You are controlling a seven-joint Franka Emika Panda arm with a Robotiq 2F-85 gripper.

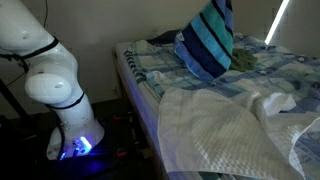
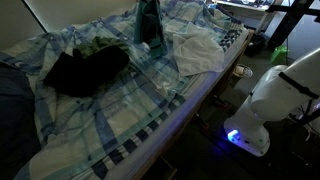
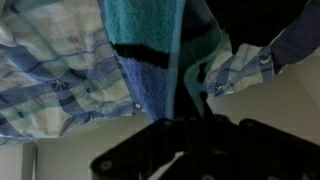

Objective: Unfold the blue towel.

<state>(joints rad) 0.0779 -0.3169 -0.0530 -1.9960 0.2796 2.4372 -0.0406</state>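
The blue towel [image 1: 205,40] with teal and navy stripes hangs in the air above the bed, lifted by its top, which runs out of the frame. In an exterior view it shows as a narrow dark hanging shape [image 2: 148,22]. In the wrist view the towel [image 3: 150,50] hangs below the camera and a thin edge of it runs into my dark gripper [image 3: 190,120], which is shut on it. The gripper itself is out of both exterior views.
A large white waffle blanket [image 1: 220,130] [image 2: 200,45] lies on the pale blue patterned bedsheet [image 1: 150,70] [image 2: 120,110]. Dark clothing [image 2: 85,70] and a green item [image 1: 243,60] lie on the bed. The robot base [image 1: 60,90] [image 2: 265,105] stands beside the bed edge.
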